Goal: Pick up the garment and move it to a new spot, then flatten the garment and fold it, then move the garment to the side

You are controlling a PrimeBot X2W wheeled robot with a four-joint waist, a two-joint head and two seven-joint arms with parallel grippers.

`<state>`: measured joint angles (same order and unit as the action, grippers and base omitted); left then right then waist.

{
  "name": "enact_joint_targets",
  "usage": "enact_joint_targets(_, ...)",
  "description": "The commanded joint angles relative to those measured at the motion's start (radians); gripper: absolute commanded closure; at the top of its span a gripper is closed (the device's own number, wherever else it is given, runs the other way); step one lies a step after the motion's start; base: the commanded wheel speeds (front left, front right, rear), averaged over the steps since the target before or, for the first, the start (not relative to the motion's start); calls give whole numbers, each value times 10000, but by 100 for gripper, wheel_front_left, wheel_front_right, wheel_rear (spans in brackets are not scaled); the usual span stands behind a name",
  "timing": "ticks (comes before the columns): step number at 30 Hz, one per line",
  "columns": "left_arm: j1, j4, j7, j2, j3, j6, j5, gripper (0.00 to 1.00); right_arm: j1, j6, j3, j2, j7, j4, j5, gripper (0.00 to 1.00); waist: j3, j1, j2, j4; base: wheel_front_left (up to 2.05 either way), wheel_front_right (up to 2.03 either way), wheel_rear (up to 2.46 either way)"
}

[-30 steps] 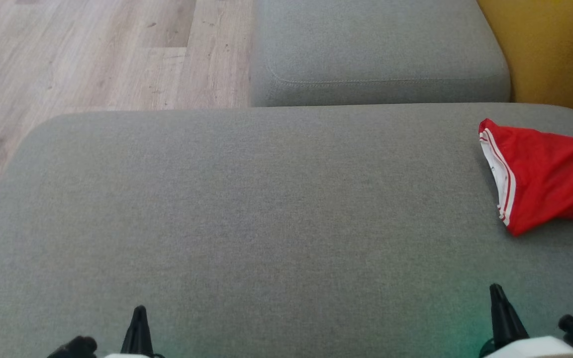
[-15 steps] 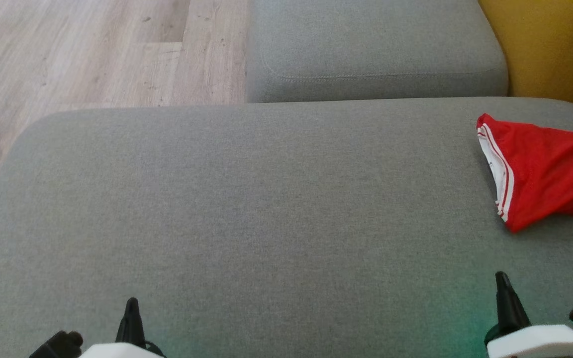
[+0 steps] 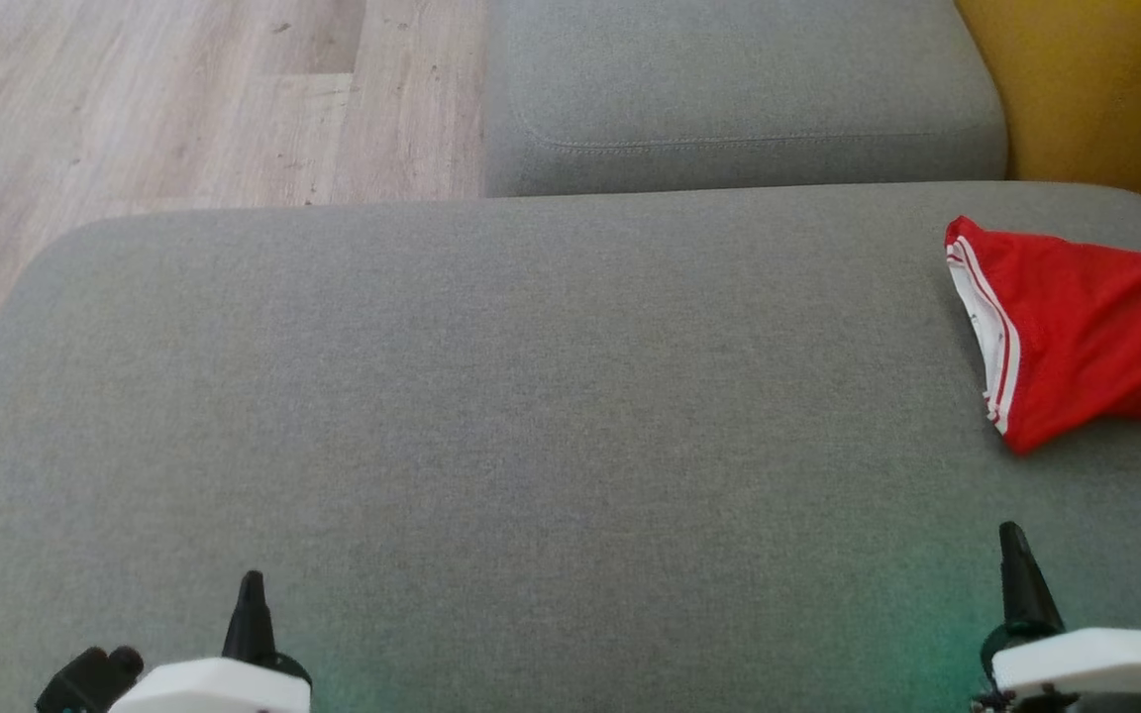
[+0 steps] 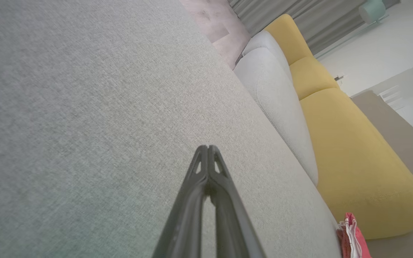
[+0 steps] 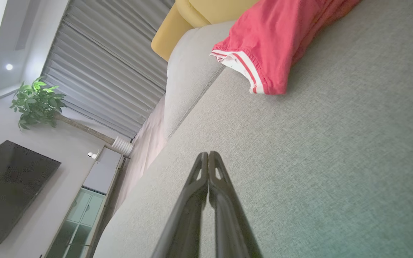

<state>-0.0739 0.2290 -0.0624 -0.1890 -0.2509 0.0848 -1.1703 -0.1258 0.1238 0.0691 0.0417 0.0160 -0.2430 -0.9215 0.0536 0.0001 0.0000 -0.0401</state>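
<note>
Garment [image 3: 1086, 337] at 3 o'clock on the grey sofa cushion [image 3: 531, 416] — red, with a white-striped hem.
Left fingers [image 3: 252, 604] at 7 o'clock and right fingers [image 3: 1021, 574] at 5 o'clock are pressed together, holding nothing, well apart from the cloth. It lies rumpled at the cushion's side. That fits a piece about to be fetched or one set aside after folding, and the frame edge cuts off any fold. The right wrist view shows the hem lifted open, plus a television [image 5: 9, 190] and plant [image 5: 36, 104]. The left wrist view catches a sliver of red by a yellow sofa [image 4: 357, 157].
</note>
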Motion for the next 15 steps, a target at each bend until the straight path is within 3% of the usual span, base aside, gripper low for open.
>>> enact_joint_targets(1,648,-228,45,20,440,-125,-200,100,701,38,-56,49,52,275,-319,100,-14,-1,0,11,0,0,0)
enact_joint_targets(15,929,-134,440,332,1191,-616,-1232,100,1097,46,66,58,275,204,-1904,100,-148,-1,0,105,0,0,0)
